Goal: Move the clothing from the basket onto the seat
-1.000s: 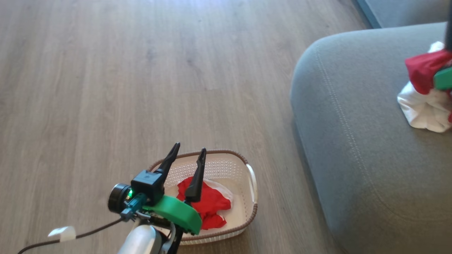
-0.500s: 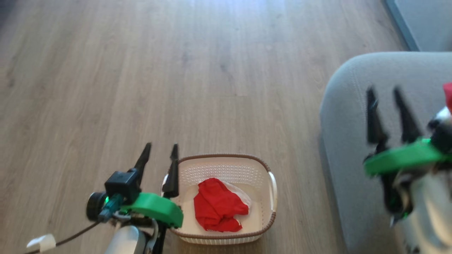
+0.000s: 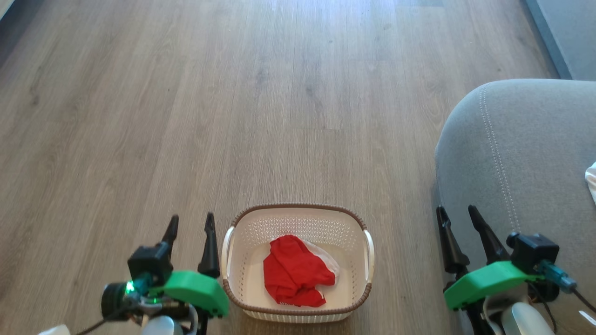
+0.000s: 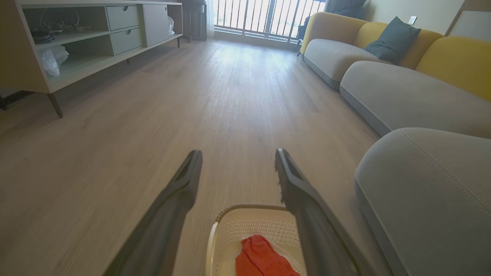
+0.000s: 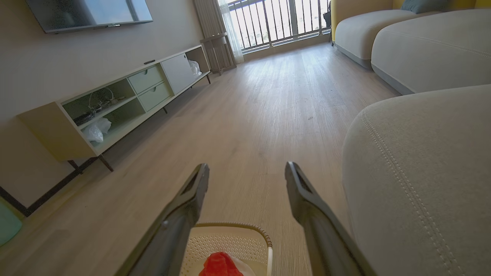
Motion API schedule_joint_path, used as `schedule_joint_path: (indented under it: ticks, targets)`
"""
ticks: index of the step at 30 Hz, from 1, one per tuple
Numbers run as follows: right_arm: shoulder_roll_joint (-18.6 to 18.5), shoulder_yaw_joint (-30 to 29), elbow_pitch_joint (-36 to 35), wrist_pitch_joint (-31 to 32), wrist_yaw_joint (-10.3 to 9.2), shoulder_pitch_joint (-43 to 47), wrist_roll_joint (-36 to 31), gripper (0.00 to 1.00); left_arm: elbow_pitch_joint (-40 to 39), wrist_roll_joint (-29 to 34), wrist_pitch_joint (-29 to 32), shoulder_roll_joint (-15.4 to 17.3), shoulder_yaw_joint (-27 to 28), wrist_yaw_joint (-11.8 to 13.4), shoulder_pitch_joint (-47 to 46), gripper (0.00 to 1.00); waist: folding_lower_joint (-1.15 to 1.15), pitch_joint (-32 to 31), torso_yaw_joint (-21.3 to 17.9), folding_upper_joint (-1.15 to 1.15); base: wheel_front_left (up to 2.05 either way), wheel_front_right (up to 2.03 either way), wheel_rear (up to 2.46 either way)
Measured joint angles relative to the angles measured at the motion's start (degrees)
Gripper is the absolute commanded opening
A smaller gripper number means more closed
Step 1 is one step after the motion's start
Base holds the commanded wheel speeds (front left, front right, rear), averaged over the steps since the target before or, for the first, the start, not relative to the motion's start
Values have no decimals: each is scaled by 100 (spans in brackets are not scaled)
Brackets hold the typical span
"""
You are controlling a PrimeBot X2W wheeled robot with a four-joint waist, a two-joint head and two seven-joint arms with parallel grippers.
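Observation:
The cream basket [image 3: 369, 251] with a brown rim sits on the wood floor, holding a crumpled red garment [image 3: 293, 272] over a white piece [image 3: 327, 258]. My left gripper [image 3: 191, 222] hovers open just left of the basket, nothing between its fingers. My right gripper [image 3: 457, 215] is open and empty at the lower right, beside the grey seat [image 3: 521, 153]. A sliver of white clothing [image 3: 591, 179] lies on the seat at the right edge. The left wrist view shows the basket [image 4: 230, 226] and red garment [image 4: 262, 258] below its fingers; the right wrist view shows the basket [image 5: 230, 239] and red cloth [image 5: 220, 264] too.
Bare wood floor [image 3: 233, 93] stretches ahead of the basket. A low media cabinet [image 4: 76, 46] on thin legs stands along the left wall. More grey and yellow sofa sections [image 4: 402, 76] line the right side, with a balcony railing [image 4: 264, 17] at the far end.
The camera has swung left and slightly up, so the seat now sits at the right edge. My right gripper has left the clothing on the seat and come down to the lower right, open.

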Motion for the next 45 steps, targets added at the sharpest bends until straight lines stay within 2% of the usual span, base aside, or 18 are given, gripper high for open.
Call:
schedule_joint_path:
  ticks: [9, 25, 45]
  targets:
    - [146, -172, -98, 1, 0, 71, -201, 100, 203, -9, 0, 1, -89, -5, 183, 100, 0, 37, -57, 0, 0, 0, 0]
    - [211, -381, -533, 1, 0, 271, -1182, 100, 333, -7, 0, 1, -179, -82, 183, 100, 0, 52, -104, 0, 0, 0, 0]
    - [225, -549, -714, 1, 0, 270, -1227, 100, 338, -7, 0, 1, -253, -76, 176, 100, 0, 174, -142, 0, 0, 0, 0]
